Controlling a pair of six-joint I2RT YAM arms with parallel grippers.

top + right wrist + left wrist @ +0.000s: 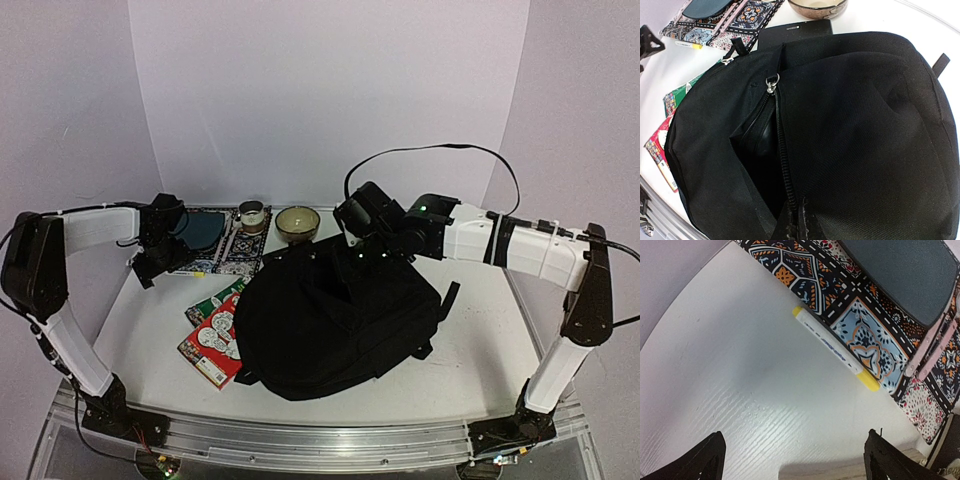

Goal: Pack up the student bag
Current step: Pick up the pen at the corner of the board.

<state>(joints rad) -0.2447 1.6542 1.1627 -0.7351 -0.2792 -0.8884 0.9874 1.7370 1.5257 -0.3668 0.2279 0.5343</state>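
Note:
The student bag [335, 325], a large black backpack, lies in the middle of the table. In the right wrist view the bag [865, 125] has its main zip partly open, showing a dark opening [757, 150] below a metal zip puller [771, 82]. My right gripper [797, 225] is shut on the bag's fabric at the zip edge, at the bag's far end [358, 255]. My left gripper [150, 262] is open and empty over the white table [740, 365], near a yellow-capped marker [835, 347].
A patterned cloth [865, 315] with a dark grey pad [905, 275] lies at the back left. Red and green books [215, 335] lie left of the bag. A cup [252, 216], a bowl [297, 222] and a black notebook [795, 32] are behind it.

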